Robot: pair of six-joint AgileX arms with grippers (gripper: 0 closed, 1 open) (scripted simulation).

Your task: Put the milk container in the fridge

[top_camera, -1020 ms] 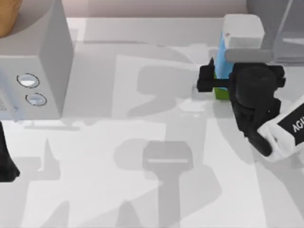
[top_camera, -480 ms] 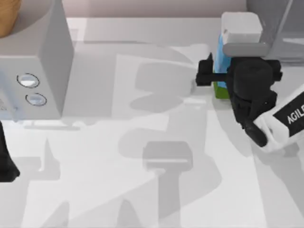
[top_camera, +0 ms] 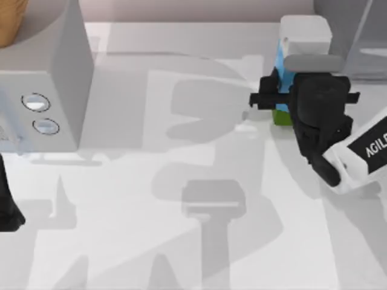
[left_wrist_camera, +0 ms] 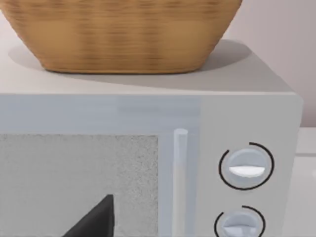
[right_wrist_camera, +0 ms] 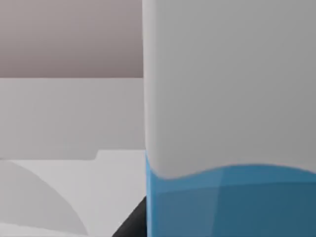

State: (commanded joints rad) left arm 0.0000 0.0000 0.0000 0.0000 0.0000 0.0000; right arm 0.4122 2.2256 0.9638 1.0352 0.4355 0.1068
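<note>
The milk container [top_camera: 304,35], white-topped with a blue body and a green base, stands at the far right of the table, just left of the grey fridge [top_camera: 354,30]. My right gripper [top_camera: 279,98] reaches around it from the near side. One black finger [top_camera: 264,98] lies against its left face, and the other is hidden under the wrist. The gripper is shut on the carton. In the right wrist view the milk container [right_wrist_camera: 227,123] is very close, with a dark finger [right_wrist_camera: 132,222] beside it. My left arm [top_camera: 7,208] is parked at the left edge.
A grey box with two round knobs [top_camera: 42,78] stands at the far left with a wicker basket [top_camera: 9,21] on top. The left wrist view faces this grey box [left_wrist_camera: 148,163] and the basket [left_wrist_camera: 118,34]. Open tabletop [top_camera: 181,181] lies between the two sides.
My right gripper and the milk container have shifted together slightly left and toward the far edge. The left arm has not moved.
</note>
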